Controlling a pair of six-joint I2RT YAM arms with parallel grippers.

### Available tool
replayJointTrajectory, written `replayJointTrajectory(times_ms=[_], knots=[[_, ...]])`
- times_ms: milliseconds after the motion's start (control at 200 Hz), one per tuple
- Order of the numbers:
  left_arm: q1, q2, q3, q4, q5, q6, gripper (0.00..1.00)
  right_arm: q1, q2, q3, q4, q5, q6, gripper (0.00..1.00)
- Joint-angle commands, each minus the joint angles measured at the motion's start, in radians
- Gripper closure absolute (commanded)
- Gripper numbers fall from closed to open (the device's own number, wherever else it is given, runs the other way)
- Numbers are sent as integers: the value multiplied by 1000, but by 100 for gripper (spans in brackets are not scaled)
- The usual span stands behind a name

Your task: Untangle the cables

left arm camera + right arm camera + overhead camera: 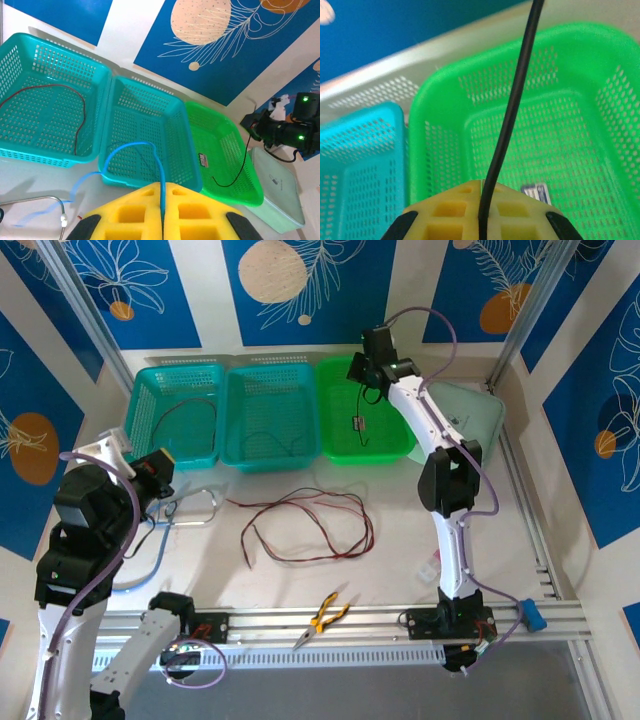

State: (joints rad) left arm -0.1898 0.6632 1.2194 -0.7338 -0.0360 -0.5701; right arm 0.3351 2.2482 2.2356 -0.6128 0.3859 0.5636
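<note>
While my right fingers (pixel 462 205) are clenching the black cable (pixel 512 110) over the green basket (pixel 600 60) and my left fingers (pixel 142 205) are pinching a blue cord (pixel 159 170), either strand, being so thin, is probably risking slipping free.

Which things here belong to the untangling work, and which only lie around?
Job: black cable, held by right gripper; blue cable, held by left gripper; red and brown cables on table.
Lying about: pliers; pale green container.
</note>
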Motion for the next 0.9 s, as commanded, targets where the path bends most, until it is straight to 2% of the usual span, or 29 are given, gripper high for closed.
replayJointTrajectory(times_ms=[0,105,260,365,775,890], knots=[[10,-1,13,4,28,-7,100,25,-57,-60,-49,3,-44,100],[9,-2,6,12,34,-11,100,33,-107,-160,-13,-52,-47,100],[10,-1,-1,23,45,-17,100,15,-140,-209,-70,-176,12,100],[10,-4,-6,27,49,-18,100,1,-187,-293,-19,-267,53,100],[9,-17,-25,34,51,-23,100,8,-305,-469,42,-426,158,100],[10,-12,-26,52,69,-30,100,-6,-333,-508,53,-507,204,100]])
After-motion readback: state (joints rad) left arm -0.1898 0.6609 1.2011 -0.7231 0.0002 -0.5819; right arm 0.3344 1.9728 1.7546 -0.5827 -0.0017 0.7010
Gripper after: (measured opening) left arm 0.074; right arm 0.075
